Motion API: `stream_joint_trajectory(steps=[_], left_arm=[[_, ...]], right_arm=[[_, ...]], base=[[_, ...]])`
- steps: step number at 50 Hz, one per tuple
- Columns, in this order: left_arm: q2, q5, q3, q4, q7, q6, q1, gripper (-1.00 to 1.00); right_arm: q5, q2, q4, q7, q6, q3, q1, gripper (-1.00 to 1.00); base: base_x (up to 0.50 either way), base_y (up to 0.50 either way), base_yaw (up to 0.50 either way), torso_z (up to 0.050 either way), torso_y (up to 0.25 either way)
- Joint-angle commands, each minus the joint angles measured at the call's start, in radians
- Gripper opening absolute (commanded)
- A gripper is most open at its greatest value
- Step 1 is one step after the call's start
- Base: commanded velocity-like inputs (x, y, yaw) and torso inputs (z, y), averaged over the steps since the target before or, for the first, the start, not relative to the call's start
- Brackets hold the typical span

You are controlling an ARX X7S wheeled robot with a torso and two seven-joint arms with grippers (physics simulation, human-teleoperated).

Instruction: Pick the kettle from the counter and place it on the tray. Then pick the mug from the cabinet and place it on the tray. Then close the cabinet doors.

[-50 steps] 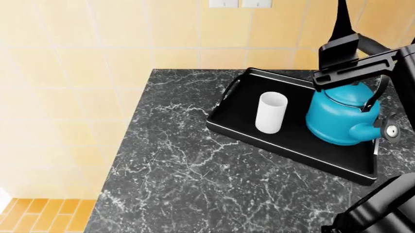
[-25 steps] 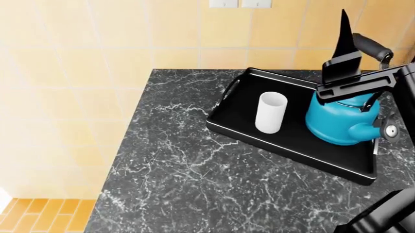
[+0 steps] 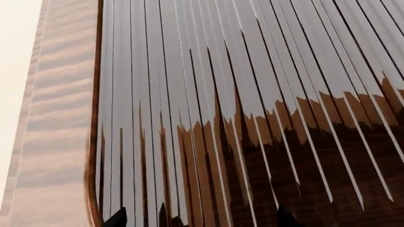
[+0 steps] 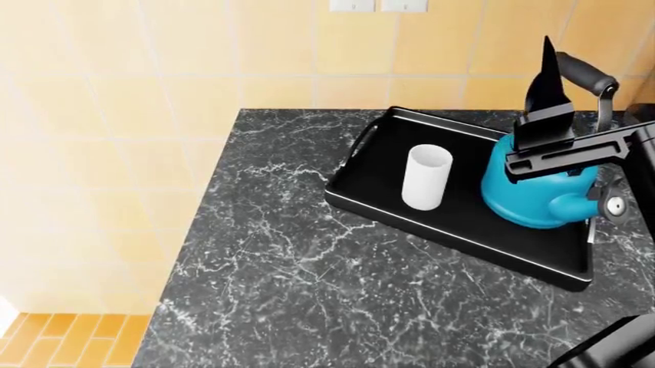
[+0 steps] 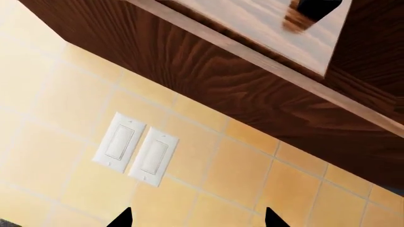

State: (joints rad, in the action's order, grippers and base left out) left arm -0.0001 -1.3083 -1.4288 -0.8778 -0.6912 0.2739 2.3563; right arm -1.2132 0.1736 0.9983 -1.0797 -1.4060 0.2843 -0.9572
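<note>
Kettle point(image 4: 534, 198) and mug point(image 4: 427, 178) stand side by side, apart, on the black tray point(image 4: 465, 232), which lies on the marble counter point(image 4: 297, 276). Nearer the camera than the kettle, a black arm point(image 4: 573, 149) crosses its handle. Farther off, the right wrist view faces tiled wall with two switch plates point(image 5: 135, 149) under a wooden cabinet point(image 5: 265, 61); the left faces a ribbed cabinet door point(image 3: 252, 118). Both grippers' jaws look open.

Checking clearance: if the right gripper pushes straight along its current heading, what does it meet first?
Probably the tiled wall, just beside the white switch plates; the right gripper aims there with nothing between. Depth unclear; the wooden cabinet underside lies off that line.
</note>
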Motion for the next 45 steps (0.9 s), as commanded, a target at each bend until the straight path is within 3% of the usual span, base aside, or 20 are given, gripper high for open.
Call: stream_joint_trajectory(steps=[1,13,18,24,32,45], left_arm=[[0.000,-0.343,-0.095,-0.211,0.029,0.031,-0.001,1.00],[-0.009,0.030,0.421,-0.231,0.148,0.182,-0.001,1.00],[-0.079,0.009,0.470,-0.086,0.099,0.215,-0.016,1.00],[-0.095,0.019,0.522,-0.063,0.099,0.214,-0.004,1.00],[-0.109,0.091,0.673,0.021,0.083,0.274,-0.004,1.00],[-0.173,0.064,0.765,0.254,0.011,0.352,-0.024,1.00]], right_arm=[[0.002,-0.008,-0.003,-0.007,0.016,-0.010,0.001,1.00],[0.047,-0.040,-0.038,0.027,0.048,-0.010,-0.010,1.00],[0.078,-0.050,-0.044,0.051,0.067,-0.022,0.002,1.00],[0.103,-0.057,-0.047,0.071,0.082,-0.034,0.015,1.00],[0.103,-0.056,-0.043,0.071,0.083,-0.035,0.019,1.00],[0.117,-0.060,-0.042,0.083,0.093,-0.044,0.026,1.00]], base=[[0.00,0.00,0.00,0.000,0.000],[0.00,0.00,0.00,0.000,0.000],[0.00,0.00,0.00,0.000,0.000],[0.00,0.00,0.00,0.000,0.000],[0.00,0.00,0.00,0.000,0.000],[0.00,0.00,0.00,0.000,0.000]])
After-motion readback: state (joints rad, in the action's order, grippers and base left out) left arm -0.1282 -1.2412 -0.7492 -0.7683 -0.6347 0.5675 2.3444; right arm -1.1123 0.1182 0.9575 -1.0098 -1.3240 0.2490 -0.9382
